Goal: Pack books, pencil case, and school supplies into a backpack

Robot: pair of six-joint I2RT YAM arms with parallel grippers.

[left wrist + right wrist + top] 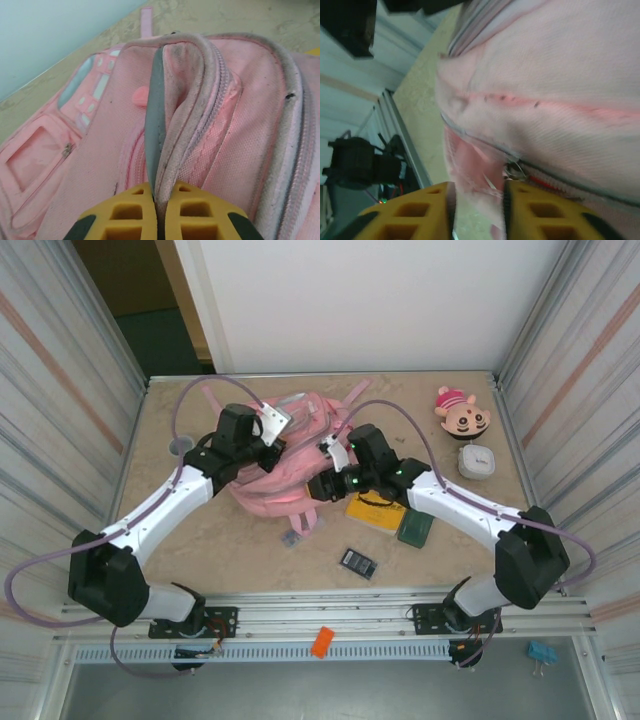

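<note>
The pink backpack (290, 455) lies mid-table between both arms. My left gripper (268, 454) is at its left side, shut on a grey-edged flap of the backpack's rim (159, 187) (155, 115). My right gripper (322, 486) is at the bag's near right edge, beside the zip slider (512, 170), with the gap between its fingers (477, 186) open and empty. The yellow book (376, 508) lies by the right wrist, partly under the arm. The green pencil case (415, 528) rests next to it. The dark calculator (358, 562) and a small silvery-blue item (297, 530) lie nearer the front.
A pink-hatted doll head (462, 412) and a pale boxy object (478, 462) sit at the back right. A grey cup (180, 446) stands at the left edge. Metal walls enclose both sides, and a rail runs along the front.
</note>
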